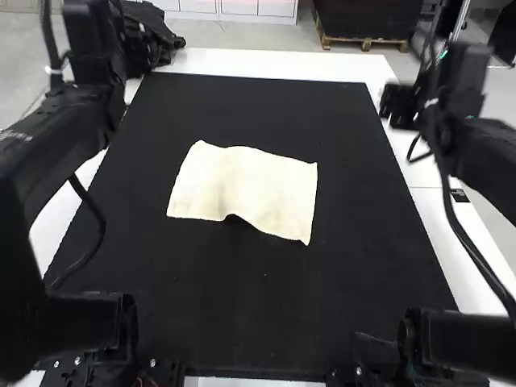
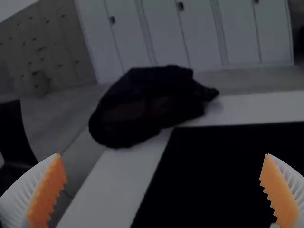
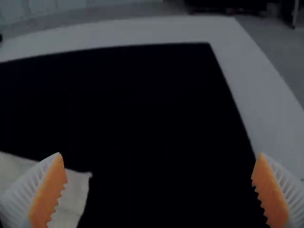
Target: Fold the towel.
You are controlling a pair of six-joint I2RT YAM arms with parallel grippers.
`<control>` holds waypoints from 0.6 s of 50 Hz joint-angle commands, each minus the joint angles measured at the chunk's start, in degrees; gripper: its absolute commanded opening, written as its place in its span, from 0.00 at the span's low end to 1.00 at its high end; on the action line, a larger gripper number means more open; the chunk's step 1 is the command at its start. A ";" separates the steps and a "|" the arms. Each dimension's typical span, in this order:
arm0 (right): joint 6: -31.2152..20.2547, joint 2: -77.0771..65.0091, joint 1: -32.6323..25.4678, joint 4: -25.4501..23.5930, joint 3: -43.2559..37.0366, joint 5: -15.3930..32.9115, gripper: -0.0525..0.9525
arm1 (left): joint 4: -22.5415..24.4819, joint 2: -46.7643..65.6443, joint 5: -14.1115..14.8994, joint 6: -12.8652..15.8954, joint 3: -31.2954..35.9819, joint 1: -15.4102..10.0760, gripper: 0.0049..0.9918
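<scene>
We see the cream towel point(image 1: 246, 189) spread on the black mat point(image 1: 266, 302), slightly rippled and raised along its near edge — no fold made, so we judge the whole job remains. The left claw point(image 2: 164, 190) and the right claw point(image 3: 159, 190) each have their fingers wide apart, holding nothing. Bare mat surrounds the towel on every side, giving us room to fold either way; the mat's borders and the white tabletop point(image 1: 282, 64) lie well apart from its corners — though we judge the rippled near edge may need smoothing first.
</scene>
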 commanded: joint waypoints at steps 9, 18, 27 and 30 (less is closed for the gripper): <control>3.97 2.30 3.10 3.91 -9.00 -0.71 0.95 | -7.11 2.81 9.19 0.00 -5.25 -3.02 0.96; 4.06 2.92 4.86 4.35 -11.46 -2.82 0.95 | -13.87 7.82 13.59 0.09 -6.83 -3.81 0.97; 6.61 7.14 7.32 0.66 -10.14 -6.16 0.95 | -13.61 13.44 14.46 0.97 -6.48 -3.90 0.97; 7.66 7.93 7.94 0.66 -9.53 -5.98 0.96 | -12.12 15.64 15.52 0.97 -6.04 -3.81 0.97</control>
